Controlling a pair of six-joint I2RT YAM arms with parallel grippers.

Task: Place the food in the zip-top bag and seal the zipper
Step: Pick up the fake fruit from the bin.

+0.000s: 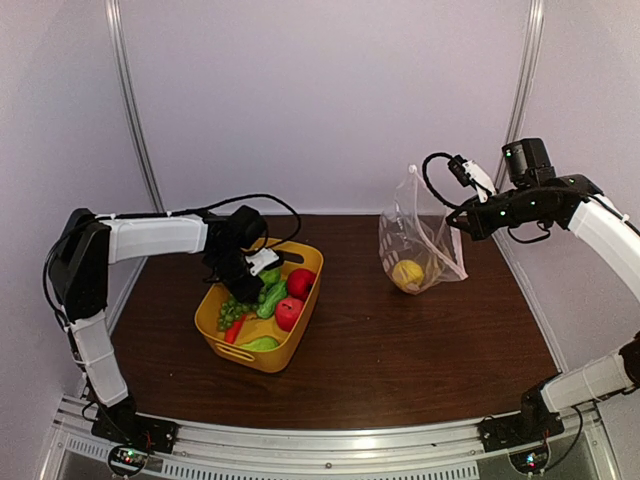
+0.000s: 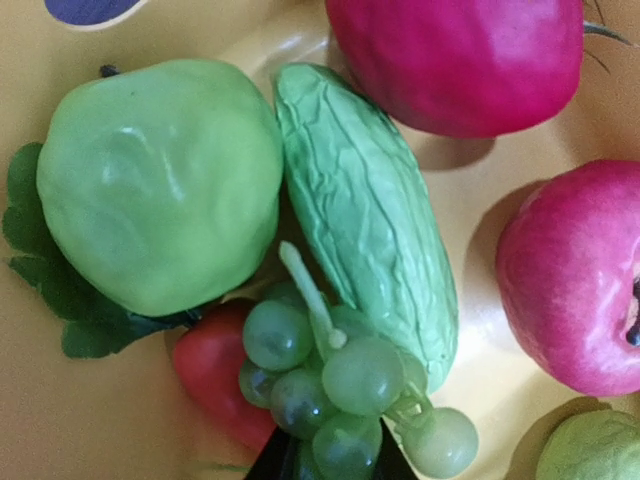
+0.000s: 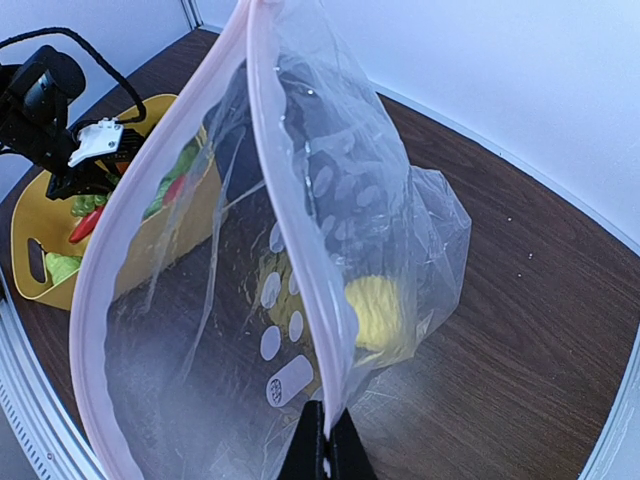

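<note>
Left fingers (image 2: pixel 272 468) sitting narrow, flanking grapes (image 2: pixel 345 375) in tub (image 1: pixel 285 352); grip unclear. Right fingers (image 3: pixel 312 452) pinching bag (image 3: pixel 340 160) rim tight, holding it upright, lemon (image 3: pixel 375 310) lying inside.

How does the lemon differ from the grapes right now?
The lemon is yellow, a single round piece, already inside the zip-top bag; the grapes are a green cluster, not yet bagged, lying in the yellow tub between the fingertips of the left gripper. Both are toy food.
</note>
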